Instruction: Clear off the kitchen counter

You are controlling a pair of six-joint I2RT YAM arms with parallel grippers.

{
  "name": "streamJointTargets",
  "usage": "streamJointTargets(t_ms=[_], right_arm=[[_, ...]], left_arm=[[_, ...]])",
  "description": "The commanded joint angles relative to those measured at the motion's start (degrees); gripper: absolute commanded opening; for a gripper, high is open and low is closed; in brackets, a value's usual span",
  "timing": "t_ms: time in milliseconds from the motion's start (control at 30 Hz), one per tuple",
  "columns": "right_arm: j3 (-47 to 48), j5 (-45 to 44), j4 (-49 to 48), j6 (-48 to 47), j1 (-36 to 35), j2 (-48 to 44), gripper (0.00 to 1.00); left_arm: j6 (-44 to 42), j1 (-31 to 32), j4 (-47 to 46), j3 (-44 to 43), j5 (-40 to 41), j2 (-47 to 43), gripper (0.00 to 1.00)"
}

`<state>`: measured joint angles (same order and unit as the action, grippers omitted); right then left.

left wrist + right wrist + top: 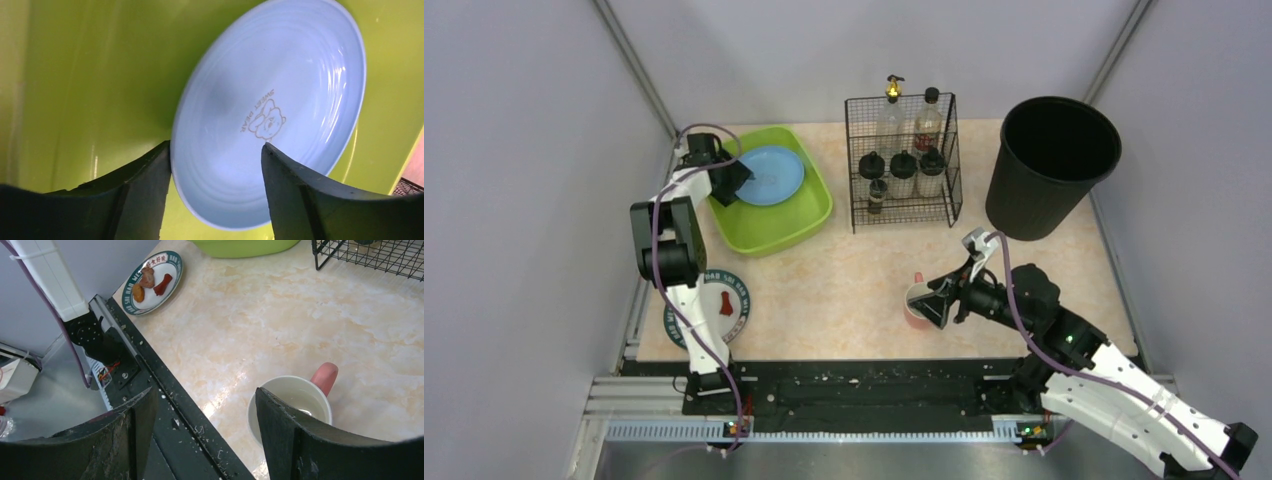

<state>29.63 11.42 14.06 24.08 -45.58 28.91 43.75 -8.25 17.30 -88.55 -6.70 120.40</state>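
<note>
The kitchen counter point(864, 270) is a beige-pink stone-look top. A light blue plate point(769, 175) with a bear print lies tilted in the lime-green tub point(774, 232) at the back left. My left gripper point(739, 182) hangs over the plate's near rim; in the left wrist view the left gripper point(215, 147) is open, its jaws apart on either side of the blue plate point(270, 110). A pink mug point(914, 300), white inside, stands near the front edge. My right gripper point(936, 305) hovers open just above the mug point(300, 397), with nothing between its fingers point(280, 430).
A green-rimmed plate with food scraps point(724, 300) sits at the front left corner. A black wire rack point(902, 165) of bottles and jars stands at the back centre. A black bin point(1052, 165) is at the back right. A black rail point(864, 385) runs along the near edge.
</note>
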Motion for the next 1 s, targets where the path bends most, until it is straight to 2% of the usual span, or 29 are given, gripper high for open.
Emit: streamJointTargets(t_ms=[0, 33, 67, 133, 200, 233, 300, 533, 600, 700, 767, 967], right_arm=[[0.2, -0.6, -0.4, 0.5, -0.5, -0.3, 0.7], [0.3, -0.6, -0.4, 0.3, -0.5, -0.2, 0.71], [0.6, -0.7, -0.3, 0.2, -0.5, 0.2, 0.71], [1.4, -0.9, 0.1, -0.2, -0.5, 0.9, 0.71], [2.6, -0.7, 0.4, -0.5, -0.6, 2.1, 0.76], [3.2, -0.5, 0.7, -0.8, -0.6, 3.0, 0.8], [4.6, 0.3, 1.0, -1.5, -0.5, 4.7, 0.98], [7.6, -0.1, -1.3, 0.3, -0.5, 9.1, 0.99], [8.7, 1.7, -2.1, -1.9, -0.5, 11.6, 0.99], [11.7, -1.4, -1.4, -2.6, -0.4, 15.3, 0.99], [13.1, -5.5, -1.2, 0.1, -0.3, 17.6, 0.99], [15.5, 3.6, -6.3, 1.9, -0.4, 23.3, 0.99]], left_arm=[[-1.4, -1.3, 4.0, -2.3, 0.3, 0.3, 0.73], [-1.7, -1.4, 4.8, -2.4, 0.1, 0.1, 0.87], [-2.0, -1.4, 5.9, -2.7, 0.3, -0.2, 0.9], [-2.8, -1.4, 7.8, -3.0, 0.2, -1.3, 0.91], [-3.7, -1.4, 9.3, -2.8, 0.6, -2.9, 0.91], [-4.1, -1.4, 9.7, -2.5, 0.7, -4.0, 0.91], [-4.6, -1.4, 11.0, -2.4, 1.1, -5.9, 0.91], [-6.9, -1.4, 15.0, -0.4, 2.0, -13.5, 0.91], [-7.4, -1.4, 14.9, 1.3, 1.7, -16.0, 0.91], [-8.5, -1.4, 15.9, 3.2, 1.9, -19.0, 0.91], [-8.9, -1.3, 16.0, 5.1, 1.9, -21.7, 0.91], [-11.2, -1.2, 17.8, 10.5, 3.5, -30.5, 0.9]])
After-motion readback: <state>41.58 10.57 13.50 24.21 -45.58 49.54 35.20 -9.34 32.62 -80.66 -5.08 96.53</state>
